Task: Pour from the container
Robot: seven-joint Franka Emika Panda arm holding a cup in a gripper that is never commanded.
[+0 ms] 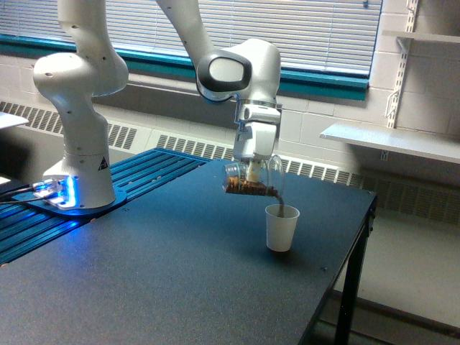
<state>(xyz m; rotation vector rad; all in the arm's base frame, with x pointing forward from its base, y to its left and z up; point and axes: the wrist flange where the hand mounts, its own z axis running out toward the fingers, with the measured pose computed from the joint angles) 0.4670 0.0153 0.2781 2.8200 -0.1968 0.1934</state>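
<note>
Mid-pour when I checked. Gripper (251, 172) pinched clear cup (250, 181), tipped sideways above paper cup (281, 228) near table's (144, 287) far right edge. Brown stream fell into paper cup. Plenty of grains were left in clear cup, so not done.

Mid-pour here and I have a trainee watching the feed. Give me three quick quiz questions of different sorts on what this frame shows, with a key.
1. True or false: the clear container is held upright.
2. Multiple choice: where is the brown material going? A) onto the dark table; B) into the white paper cup; C) onto the blue rails.
3. Fill in: the gripper holds the container ____ the paper cup, to the exterior view's left.

Key:
1. False: it is tipped on its side, mouth toward the exterior view's right.
2. B: a thin brown stream runs from its lip into the cup.
3. Above.
</note>
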